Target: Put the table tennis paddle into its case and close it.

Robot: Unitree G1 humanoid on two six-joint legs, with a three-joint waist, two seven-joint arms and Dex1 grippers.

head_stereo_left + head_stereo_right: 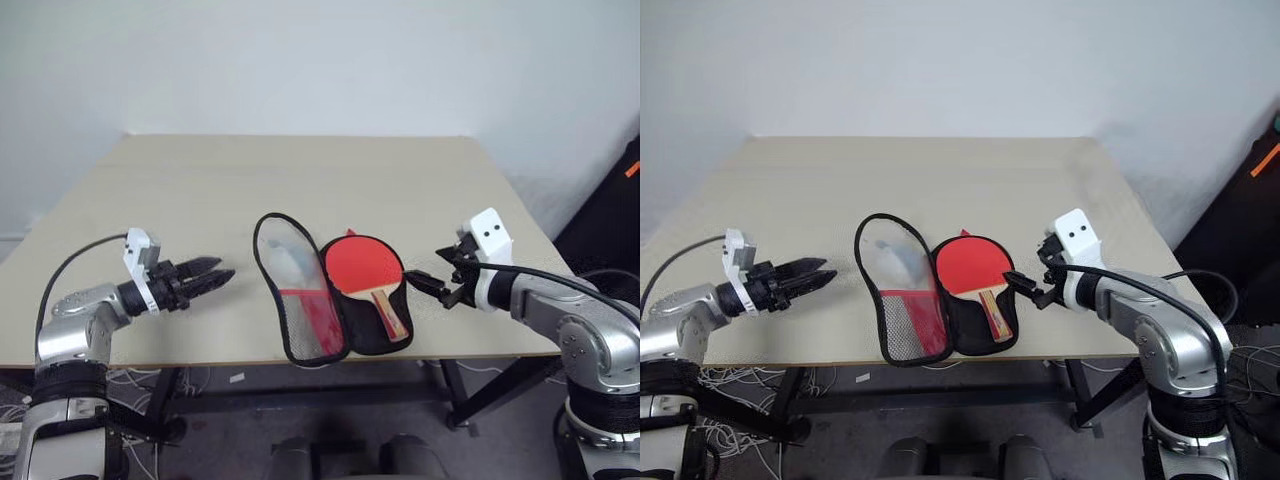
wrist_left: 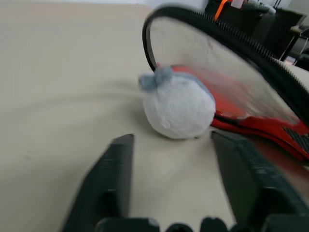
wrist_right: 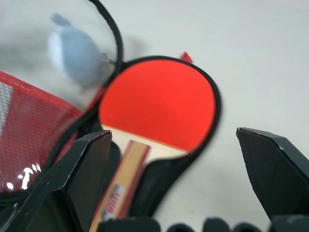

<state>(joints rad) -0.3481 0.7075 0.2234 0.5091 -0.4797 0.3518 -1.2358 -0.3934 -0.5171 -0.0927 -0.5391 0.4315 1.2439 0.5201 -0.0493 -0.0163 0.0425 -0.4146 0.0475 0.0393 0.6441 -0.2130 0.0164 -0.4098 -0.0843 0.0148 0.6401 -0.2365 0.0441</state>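
The case [image 1: 303, 322] lies unzipped near the table's front edge, its red-mesh flap spread to the left and its black half to the right. The table tennis paddle [image 1: 365, 266] rests in the black half, red face up, its wooden handle [image 3: 121, 180] pointing at the front edge. A whitish rounded lump [image 2: 176, 104] sits against the flap's far part. My left gripper [image 1: 224, 268] hovers left of the case, fingers apart with nothing between them. Just right of the paddle, my right gripper [image 1: 426, 268] is wide open and holds nothing.
The light wooden table [image 1: 200, 190] stretches bare behind and to both sides of the case. Its front edge runs just below the case. A dark object with an orange mark [image 1: 628, 180] stands off the table at the far right.
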